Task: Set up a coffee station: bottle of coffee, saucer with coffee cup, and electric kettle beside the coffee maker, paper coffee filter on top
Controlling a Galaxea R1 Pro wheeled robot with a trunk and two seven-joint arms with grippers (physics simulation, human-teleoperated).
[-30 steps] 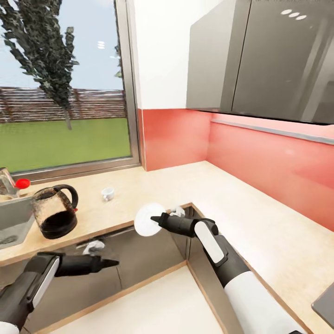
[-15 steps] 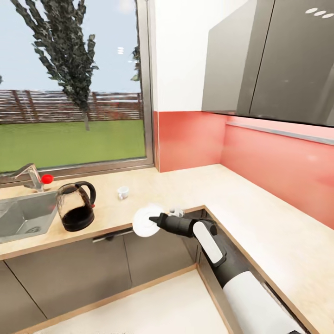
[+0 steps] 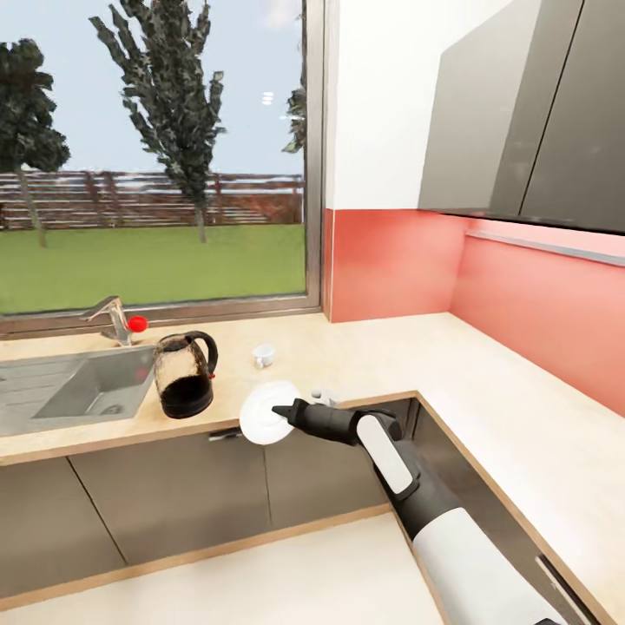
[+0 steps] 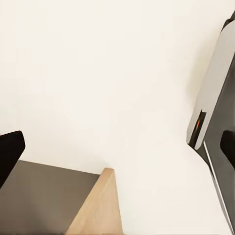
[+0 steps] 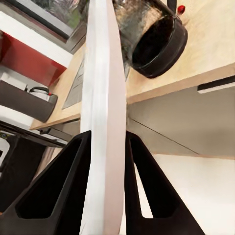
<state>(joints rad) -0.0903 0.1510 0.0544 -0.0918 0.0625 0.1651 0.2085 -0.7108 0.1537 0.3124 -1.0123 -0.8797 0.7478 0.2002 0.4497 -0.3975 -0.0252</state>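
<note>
Clamped on the white saucer (image 3: pixel 266 413), the right gripper (image 3: pixel 279 411) holds it out in front of the bench (image 3: pixel 373 356), at the level of the bench's front edge and over the floor. In the right wrist view the saucer (image 5: pixel 103 117) stands on edge between the two black fingers (image 5: pixel 58 191), which press against its two faces.

On the bench behind the saucer sits the glass electric kettle (image 3: pixel 184 376), dark liquid in its lower part, black handle turned away from the sink. It stands just beside the steel sink (image 3: pixel 61 391), whose faucet (image 3: pixel 117 317) carries a red knob. The same kettle (image 5: pixel 156 39) shows past the saucer's rim in the right wrist view, near the bench edge.

A small white coffee cup (image 3: pixel 263 354) rests on the bench farther back, apart from the kettle and nearer the window sill.

Grey cabinet doors run under the bench, and grey wall cabinets (image 3: pixel 529 113) hang above the red backsplash.

Of the left gripper, the left wrist view shows dark finger tips at its two edges, well apart, over pale floor and a cabinet corner; nothing lies between them.
</note>
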